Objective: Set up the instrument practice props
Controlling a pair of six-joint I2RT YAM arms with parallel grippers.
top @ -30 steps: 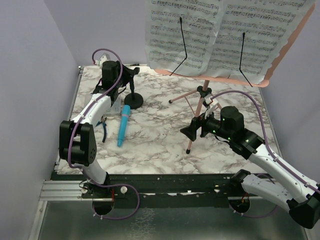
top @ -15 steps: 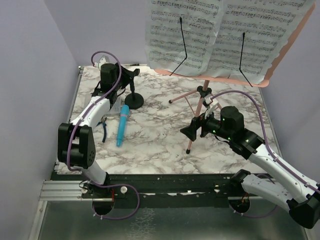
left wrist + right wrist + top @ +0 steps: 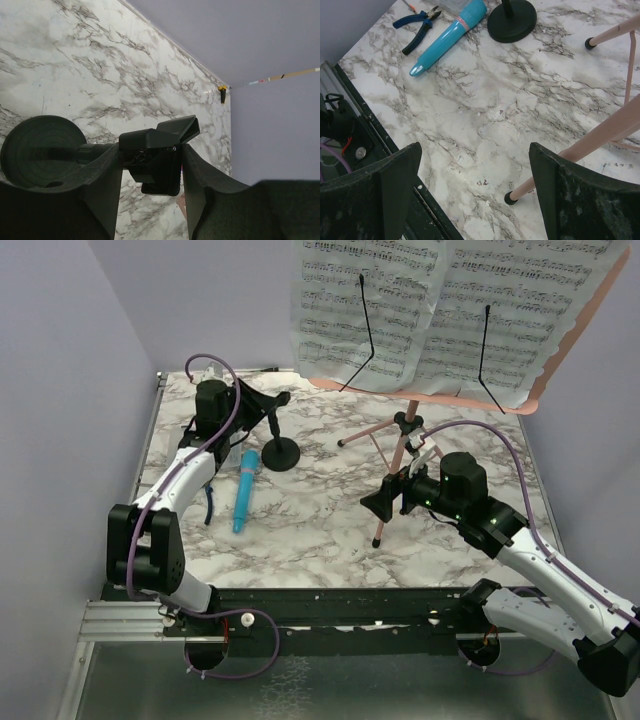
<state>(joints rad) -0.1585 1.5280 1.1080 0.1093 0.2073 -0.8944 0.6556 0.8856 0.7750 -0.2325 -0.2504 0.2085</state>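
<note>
My left gripper [image 3: 262,403] is shut on the clip head of the small black mic stand [image 3: 280,452], whose round base rests on the marble table. In the left wrist view my gripper [image 3: 150,150] squeezes the clip [image 3: 160,145], with the base [image 3: 42,150] at left. The blue toy microphone [image 3: 245,490] lies flat beside it and also shows in the right wrist view [image 3: 451,34]. The pink music stand [image 3: 399,455] stands at back right, holding white sheet-music pages [image 3: 380,310]. My right gripper [image 3: 381,502] is open and empty beside the stand's front leg [image 3: 600,140].
Blue-handled pliers [image 3: 207,502] lie left of the microphone, and show in the right wrist view [image 3: 415,25]. The marble table [image 3: 320,525] ends at a black rail along the near edge. Purple walls close in at left, back and right.
My left gripper has carried the mic stand to the right and a little nearer; its base now sits further from the back-left corner. The right arm has not moved.
</note>
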